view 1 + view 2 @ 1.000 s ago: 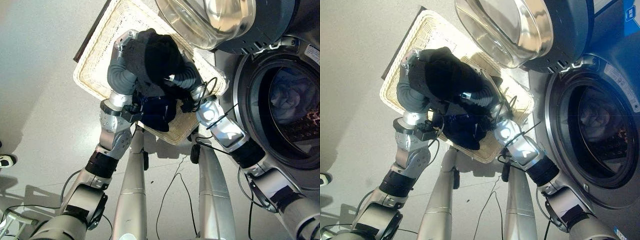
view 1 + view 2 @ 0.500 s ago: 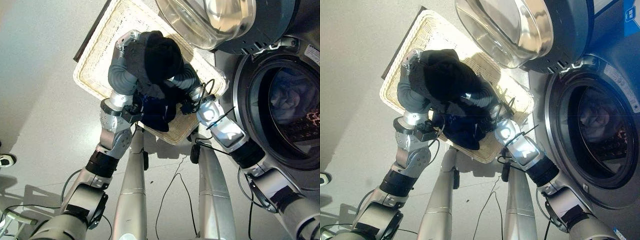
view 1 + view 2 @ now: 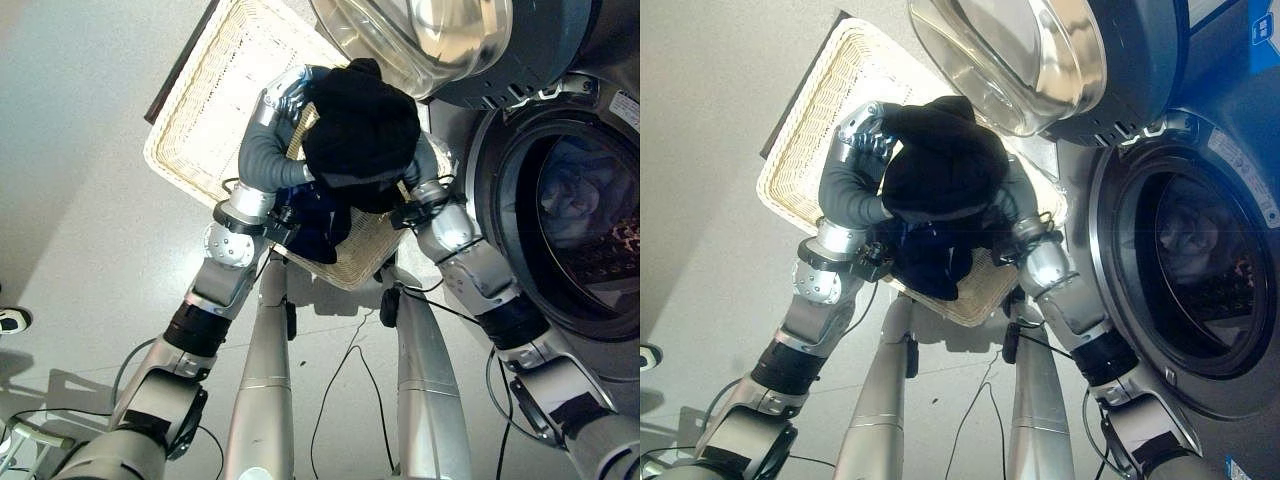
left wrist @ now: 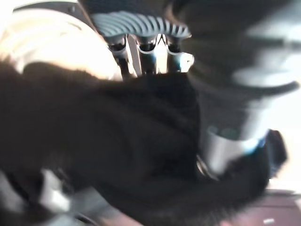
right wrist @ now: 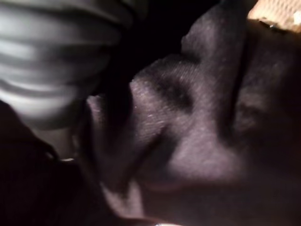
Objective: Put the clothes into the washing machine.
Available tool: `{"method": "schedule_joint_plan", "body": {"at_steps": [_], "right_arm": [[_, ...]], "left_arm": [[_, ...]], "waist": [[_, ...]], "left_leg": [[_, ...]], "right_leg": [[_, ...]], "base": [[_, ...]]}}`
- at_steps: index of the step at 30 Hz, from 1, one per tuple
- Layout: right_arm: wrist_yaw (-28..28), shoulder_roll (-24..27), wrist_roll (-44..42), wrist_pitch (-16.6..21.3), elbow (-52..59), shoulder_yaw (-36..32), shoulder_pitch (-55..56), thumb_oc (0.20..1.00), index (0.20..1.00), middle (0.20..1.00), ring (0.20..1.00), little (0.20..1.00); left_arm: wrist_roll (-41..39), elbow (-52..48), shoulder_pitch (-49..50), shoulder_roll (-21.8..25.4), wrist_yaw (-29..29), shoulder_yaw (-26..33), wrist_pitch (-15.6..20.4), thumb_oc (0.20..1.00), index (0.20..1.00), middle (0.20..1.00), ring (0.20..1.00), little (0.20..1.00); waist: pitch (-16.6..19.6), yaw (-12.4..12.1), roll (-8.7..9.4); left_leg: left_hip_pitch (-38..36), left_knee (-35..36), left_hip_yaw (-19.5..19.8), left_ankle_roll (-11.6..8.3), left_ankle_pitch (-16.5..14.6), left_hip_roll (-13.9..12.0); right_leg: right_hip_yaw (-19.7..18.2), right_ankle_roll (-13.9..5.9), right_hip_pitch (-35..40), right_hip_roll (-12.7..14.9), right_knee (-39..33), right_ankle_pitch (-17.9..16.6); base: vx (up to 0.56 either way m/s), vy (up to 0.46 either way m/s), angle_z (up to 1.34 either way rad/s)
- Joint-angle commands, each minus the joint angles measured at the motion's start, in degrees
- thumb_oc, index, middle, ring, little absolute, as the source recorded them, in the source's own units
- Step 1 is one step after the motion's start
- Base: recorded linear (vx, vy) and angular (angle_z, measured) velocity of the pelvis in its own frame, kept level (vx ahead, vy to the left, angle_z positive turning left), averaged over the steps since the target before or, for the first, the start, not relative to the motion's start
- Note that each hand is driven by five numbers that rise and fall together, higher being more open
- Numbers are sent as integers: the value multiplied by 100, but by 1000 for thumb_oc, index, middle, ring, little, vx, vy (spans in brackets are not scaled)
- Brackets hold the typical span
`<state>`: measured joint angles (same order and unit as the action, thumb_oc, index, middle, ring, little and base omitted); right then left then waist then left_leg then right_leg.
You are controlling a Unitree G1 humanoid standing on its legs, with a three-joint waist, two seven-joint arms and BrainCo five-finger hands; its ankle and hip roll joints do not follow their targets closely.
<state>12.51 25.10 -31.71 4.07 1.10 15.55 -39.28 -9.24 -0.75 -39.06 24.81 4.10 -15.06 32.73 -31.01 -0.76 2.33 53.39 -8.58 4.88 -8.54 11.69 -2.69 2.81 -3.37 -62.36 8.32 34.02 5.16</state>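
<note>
A bunched black garment (image 3: 362,135) hangs above the wicker basket (image 3: 215,100), held up by my right hand. My left hand (image 3: 285,92) is at the bundle's left edge, and its fingers (image 4: 141,52) are spread open, letting go of the cloth. My right hand (image 3: 424,165) is under the bundle's right side, mostly covered by the fabric. A dark blue piece of clothing (image 3: 320,225) still lies in the basket's near corner. The washing machine's round opening (image 3: 585,210) is at the right, with light-coloured laundry (image 3: 572,195) inside the drum.
The washer's glass door (image 3: 420,40) stands swung open just beyond the raised bundle, above the basket's far edge. The basket sits on grey floor with room to its left. A dark board (image 3: 180,65) lies along the basket's far left side.
The black garment has moved slightly to the right, away from the basket's middle toward the open door. The dark blue piece has stayed in the basket.
</note>
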Motion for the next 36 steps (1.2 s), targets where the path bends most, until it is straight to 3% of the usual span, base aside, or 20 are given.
{"method": "schedule_joint_plan", "body": {"at_steps": [1, 9, 14, 17, 18, 20, 25, 31, 36], "right_arm": [[117, 157, -25, 646, 810, -287, 21, 200, 200, 200, 200, 200], [310, 92, 31, 1013, 1395, -761, 397, 200, 200, 200, 200, 200], [-86, -75, -940, 1316, 1515, -793, 428, 200, 200, 200, 200, 200], [-153, -83, -1067, 1333, 1522, -799, 437, 200, 200, 200, 200, 200], [-707, -145, -2059, 1394, 1591, -805, 499, 200, 200, 200, 200, 200], [-1248, -234, -2881, 1352, 1592, -777, 542, 200, 200, 200, 200, 200], [-2126, -489, -4308, 1064, 1708, -712, 605, 200, 200, 200, 200, 200], [-2718, -700, -5110, 805, 1776, -722, 653, 200, 200, 200, 200, 200], [-3028, -841, -5814, 681, 1512, -714, 648, 200, 200, 200, 200, 200]], "left_arm": [[589, -604, -136, 66, 576, 195, -29, 1000, 1000, 1000, 1000, 1000], [864, -906, 152, 287, 674, 286, -577, 1000, 1000, 1000, 1000, 1000], [1191, -783, 75, 400, 903, 221, -1058, 1000, 1000, 1000, 1000, 1000], [1200, -772, 78, 413, 925, 222, -1075, 1000, 1000, 1000, 1000, 1000], [1101, -701, 120, 508, 1040, 258, -1112, 1000, 1000, 1000, 1000, 1000], [985, -597, 178, 535, 1166, 289, -994, 1000, 1000, 1000, 1000, 1000], [733, -426, 240, 540, 1410, 321, -832, 1000, 1000, 1000, 1000, 1000], [813, -236, 254, 533, 1716, 328, -783, 1000, 1000, 1000, 1000, 1000], [868, 193, 215, 530, 2391, 322, -721, 1000, 1000, 1000, 1000, 1000]], "waist": [[122, 129, -145], [122, 144, -173], [122, 153, -194], [122, 153, -193], [122, 144, -188], [122, 129, -190], [122, 106, -174], [122, 100, -143], [122, 107, -116]], "left_leg": [[223, -669, -201, 388, -503, 512], [176, -615, -200, 399, -513, 491], [152, -580, -227, 383, -488, 466], [150, -578, -229, 381, -487, 465], [115, -545, -249, 369, -468, 444], [99, -526, -255, 358, -455, 431], [76, -490, -252, 342, -437, 410], [60, -448, -256, 334, -423, 398], [35, -451, -287, 300, -426, 369]], "right_leg": [[404, -424, 453, -370, -1831, -1473], [393, -468, 498, -349, -1895, -1499], [416, -493, 514, -319, -1918, -1524], [418, -494, 518, -316, -1922, -1524], [435, -503, 559, -301, -1954, -1534], [455, -510, 575, -281, -1966, -1539], [482, -520, 600, -256, -1983, -1553], [505, -533, 625, -248, -2010, -1569], [512, -543, 656, -244, -2014, -1565]], "base": [[0, 0, 0], [0, 0, 0], [0, 0, 0], [0, 0, 0], [0, 0, 0], [0, 0, 0], [0, 0, 0], [0, 0, 0], [0, 0, 0]]}}
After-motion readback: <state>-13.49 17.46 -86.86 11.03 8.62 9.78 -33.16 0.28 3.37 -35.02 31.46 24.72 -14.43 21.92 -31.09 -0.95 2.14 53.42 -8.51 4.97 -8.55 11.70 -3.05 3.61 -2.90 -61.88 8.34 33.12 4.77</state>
